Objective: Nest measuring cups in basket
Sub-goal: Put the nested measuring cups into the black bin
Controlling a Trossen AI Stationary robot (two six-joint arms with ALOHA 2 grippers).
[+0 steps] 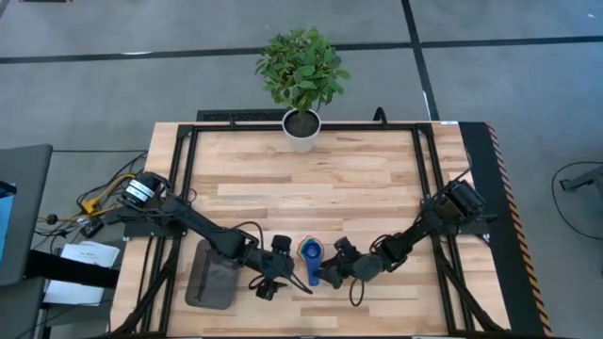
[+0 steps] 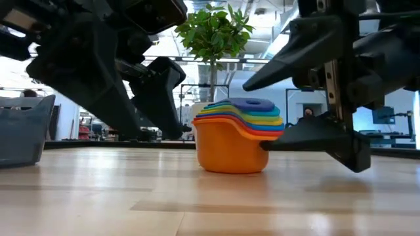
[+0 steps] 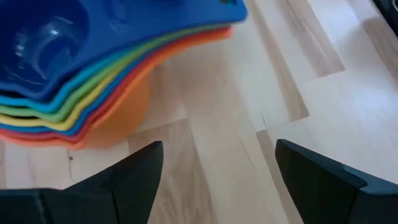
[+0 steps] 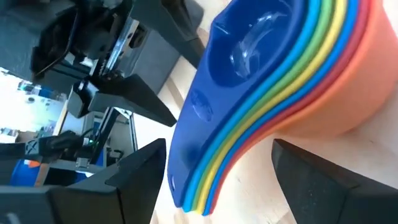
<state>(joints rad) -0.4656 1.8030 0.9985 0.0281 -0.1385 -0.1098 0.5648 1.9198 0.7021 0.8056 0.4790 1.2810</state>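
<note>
The nested stack of rainbow plastic measuring cups point(image 1: 309, 252) stands between both wide-open grippers, right gripper point(image 1: 332, 266) nearer, grey rectangular basket point(image 1: 212, 279) beyond the left gripper point(image 1: 275, 271).

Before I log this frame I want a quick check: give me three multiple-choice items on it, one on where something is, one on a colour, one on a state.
1. Where does the stack of measuring cups stand?
A. In the basket
B. On the table between the two grippers
C. Beside the plant pot

2. What colour is the outermost, bottom cup?
A. Orange
B. Green
C. White

3. How are the left gripper and the right gripper?
A. Both shut on the stack
B. Left shut, right open
C. Both open, holding nothing

Answers:
1 B: the high view shows the stack on the wood, with the basket off to the side.
2 A: the low view shows an orange cup at the base.
3 C: both wrist views show spread, empty fingers.
</note>
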